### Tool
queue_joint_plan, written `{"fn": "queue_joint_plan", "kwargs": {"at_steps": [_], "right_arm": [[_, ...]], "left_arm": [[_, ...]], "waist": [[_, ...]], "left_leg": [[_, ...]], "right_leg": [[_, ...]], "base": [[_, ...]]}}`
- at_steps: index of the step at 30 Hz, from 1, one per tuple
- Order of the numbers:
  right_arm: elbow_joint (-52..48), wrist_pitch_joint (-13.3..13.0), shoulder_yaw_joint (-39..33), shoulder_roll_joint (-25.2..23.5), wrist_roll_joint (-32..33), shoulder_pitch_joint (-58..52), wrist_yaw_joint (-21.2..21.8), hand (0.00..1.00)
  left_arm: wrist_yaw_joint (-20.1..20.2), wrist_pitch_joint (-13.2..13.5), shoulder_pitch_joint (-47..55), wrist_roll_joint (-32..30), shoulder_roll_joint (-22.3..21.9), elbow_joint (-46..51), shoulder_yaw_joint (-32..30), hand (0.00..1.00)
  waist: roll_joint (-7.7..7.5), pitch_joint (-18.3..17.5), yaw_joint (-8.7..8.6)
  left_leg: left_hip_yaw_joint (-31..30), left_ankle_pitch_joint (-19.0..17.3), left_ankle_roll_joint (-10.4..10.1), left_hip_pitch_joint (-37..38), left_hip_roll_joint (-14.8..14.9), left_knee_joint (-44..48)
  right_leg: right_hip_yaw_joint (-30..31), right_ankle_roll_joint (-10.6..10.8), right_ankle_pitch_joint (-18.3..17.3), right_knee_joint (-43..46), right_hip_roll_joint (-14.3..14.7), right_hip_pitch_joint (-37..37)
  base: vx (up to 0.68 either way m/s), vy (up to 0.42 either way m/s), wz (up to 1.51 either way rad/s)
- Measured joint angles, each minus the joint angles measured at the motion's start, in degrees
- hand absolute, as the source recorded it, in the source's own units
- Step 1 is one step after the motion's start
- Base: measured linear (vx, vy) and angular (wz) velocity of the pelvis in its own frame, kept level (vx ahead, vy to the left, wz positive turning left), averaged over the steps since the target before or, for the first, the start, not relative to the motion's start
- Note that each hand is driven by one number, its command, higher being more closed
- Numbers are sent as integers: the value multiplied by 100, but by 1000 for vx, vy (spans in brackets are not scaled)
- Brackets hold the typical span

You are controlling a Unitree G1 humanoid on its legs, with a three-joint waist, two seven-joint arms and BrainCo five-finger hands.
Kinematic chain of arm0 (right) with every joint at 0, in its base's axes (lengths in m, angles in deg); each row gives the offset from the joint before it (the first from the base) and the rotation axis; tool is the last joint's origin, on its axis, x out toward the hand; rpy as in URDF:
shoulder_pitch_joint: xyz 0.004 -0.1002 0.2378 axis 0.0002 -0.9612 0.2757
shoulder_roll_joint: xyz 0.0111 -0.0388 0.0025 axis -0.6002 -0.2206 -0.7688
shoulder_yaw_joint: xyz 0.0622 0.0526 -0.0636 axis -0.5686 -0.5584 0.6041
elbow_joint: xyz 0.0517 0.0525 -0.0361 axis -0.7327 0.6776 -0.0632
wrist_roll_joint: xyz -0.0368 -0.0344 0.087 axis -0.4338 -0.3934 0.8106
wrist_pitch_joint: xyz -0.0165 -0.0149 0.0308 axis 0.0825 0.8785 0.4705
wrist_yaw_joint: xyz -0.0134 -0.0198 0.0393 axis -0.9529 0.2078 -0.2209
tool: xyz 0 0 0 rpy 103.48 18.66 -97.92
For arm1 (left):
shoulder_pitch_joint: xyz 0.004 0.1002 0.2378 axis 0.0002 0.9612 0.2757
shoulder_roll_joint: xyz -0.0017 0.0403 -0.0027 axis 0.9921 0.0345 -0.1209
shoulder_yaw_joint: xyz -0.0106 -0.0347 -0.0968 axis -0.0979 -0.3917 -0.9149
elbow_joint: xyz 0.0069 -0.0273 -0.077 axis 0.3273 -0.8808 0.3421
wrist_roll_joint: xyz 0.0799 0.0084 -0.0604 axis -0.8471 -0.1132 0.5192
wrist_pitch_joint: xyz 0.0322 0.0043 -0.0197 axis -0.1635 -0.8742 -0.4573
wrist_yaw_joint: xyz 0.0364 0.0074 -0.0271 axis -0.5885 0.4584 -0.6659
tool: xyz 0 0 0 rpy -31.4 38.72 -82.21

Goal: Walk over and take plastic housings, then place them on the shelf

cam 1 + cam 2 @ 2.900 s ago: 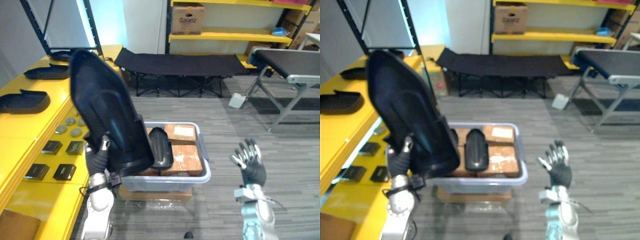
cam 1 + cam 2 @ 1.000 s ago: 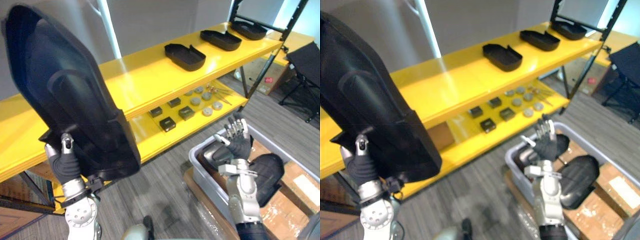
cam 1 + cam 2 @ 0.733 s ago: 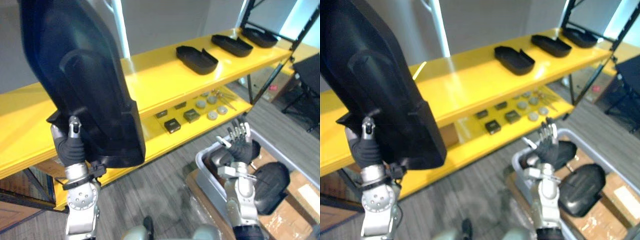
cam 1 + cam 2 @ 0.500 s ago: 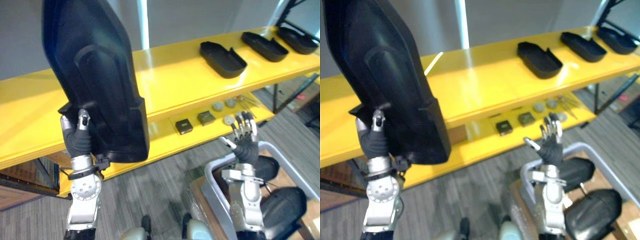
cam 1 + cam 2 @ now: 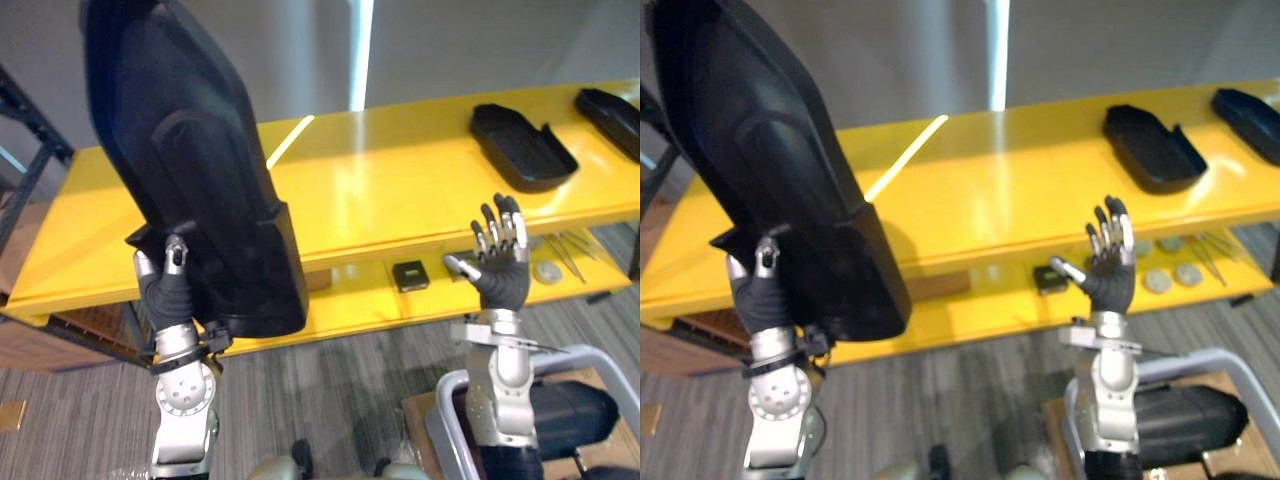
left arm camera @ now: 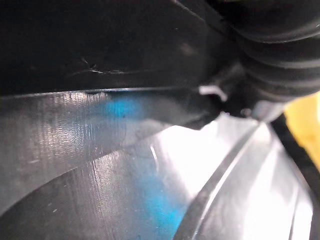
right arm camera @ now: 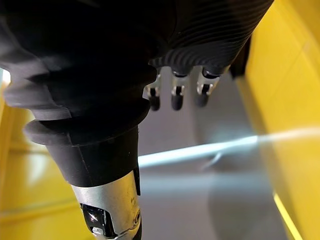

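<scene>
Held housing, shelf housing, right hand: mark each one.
held housing (image 5: 190,170): left eye view, on its broad dark face.
shelf housing (image 5: 522,150): left eye view, inside its hollow.
right hand (image 5: 503,282): left eye view, on its dark cover, below the fingers.

**Quick rundown of what's where**

Left side: the left hand (image 5: 165,292) grips the held housing (image 5: 190,170) by its lower end, upright, in front of the shelf (image 5: 380,190). On the top board, over to the right, lies a second housing (image 5: 522,145), with a third housing (image 5: 612,108) past it at the edge. The lower board has a small box (image 5: 409,275), then discs (image 5: 1157,281) and thin tools (image 5: 572,255) to its right. The right hand (image 5: 500,270) is up, fingers spread, in front of that board. Near right is a bin (image 5: 440,420) with another housing (image 5: 575,420) in it.
</scene>
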Motion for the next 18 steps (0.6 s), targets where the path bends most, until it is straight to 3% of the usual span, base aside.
{"fn": "queue_joint_plan", "kwargs": {"at_steps": [3, 11, 18], "right_arm": [[0, -126, 34, -50, 3, 60, -30, 0], [2, -224, 180, -181, 98, -360, -113, 0], [21, -154, 256, -345, 116, -386, -116, 0]], "left_arm": [[-24, -1, 115, -7, 0, 22, -64, 100], [205, 115, 101, 116, 11, 29, -237, 100], [233, 224, 88, 205, 8, 29, -253, 100]], "waist": [[13, -7, -19], [197, -365, -88], [12, -486, -97]], "left_leg": [[113, 58, 22, 75, 8, -276], [317, 98, 60, 279, 30, -604], [345, 189, 71, 270, 44, -718]], "right_leg": [[170, 141, 33, -160, 36, -62], [322, 231, 325, -630, 113, 101], [326, 246, 448, -781, 155, 111]], "base": [[-56, -15, -23], [-33, 5, -16], [4, -1, 0]]}}
